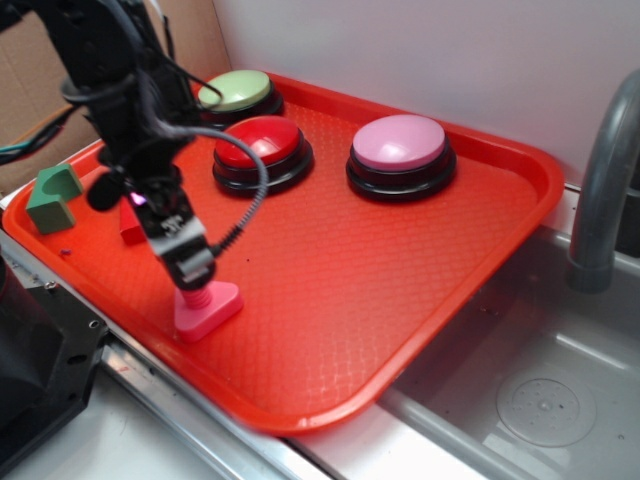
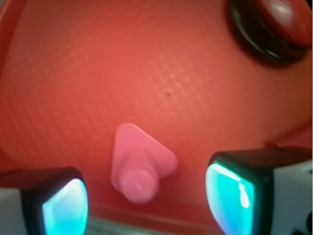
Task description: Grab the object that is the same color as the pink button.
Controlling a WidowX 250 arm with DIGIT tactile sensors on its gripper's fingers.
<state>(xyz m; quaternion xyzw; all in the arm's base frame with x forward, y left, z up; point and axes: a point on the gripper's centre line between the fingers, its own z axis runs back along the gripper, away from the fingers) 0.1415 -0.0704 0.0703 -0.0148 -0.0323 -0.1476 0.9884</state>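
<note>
Currently, the tool [image 2: 144, 196] is hanging directly over the pink bolt [image 2: 139, 161], its fingers spread wide on either side without touching. That bolt is standing upright on the orange tray [image 1: 400, 300], lower left of the exterior frame, well apart from the pink button [image 1: 400, 145].

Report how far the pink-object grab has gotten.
Done: the pincer is lined up over the pink toy bolt, which matches the pink button. In hand: its open fingers flank the ribbed peg, not touching. Left: close on the peg and lift it off the red tray.
</note>
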